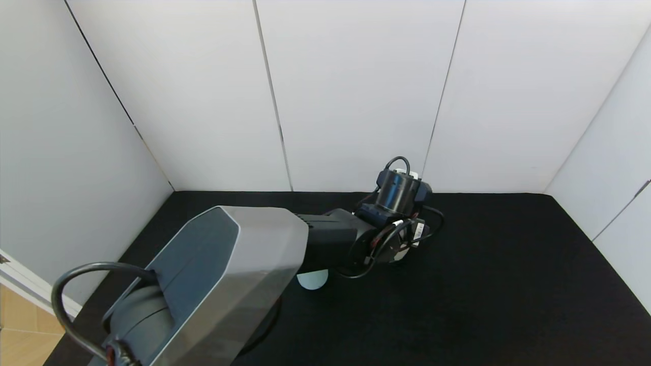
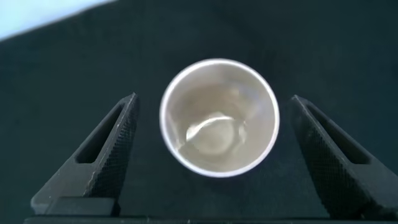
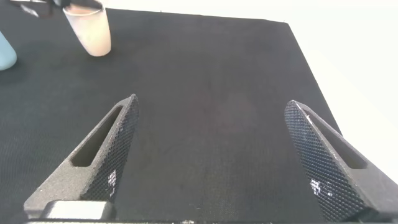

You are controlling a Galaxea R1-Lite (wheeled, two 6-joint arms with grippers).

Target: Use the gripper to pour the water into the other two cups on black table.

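Observation:
In the left wrist view the cream-beige cup stands upright on the black table, with water glinting at its bottom. My left gripper is open and slants down towards it, one finger on each side and neither touching it. In the head view the left gripper hangs over the table's far middle and hides this cup. A pale bluish cup peeks out from under the left arm; I cannot tell which tumbler it is. The other tumbler is hidden. My right gripper is open and empty over bare table.
The right wrist view shows the cream cup far off under the left gripper, and a pale bluish cup at the frame's edge. White wall panels border the table on three sides. The grey left arm covers the near left.

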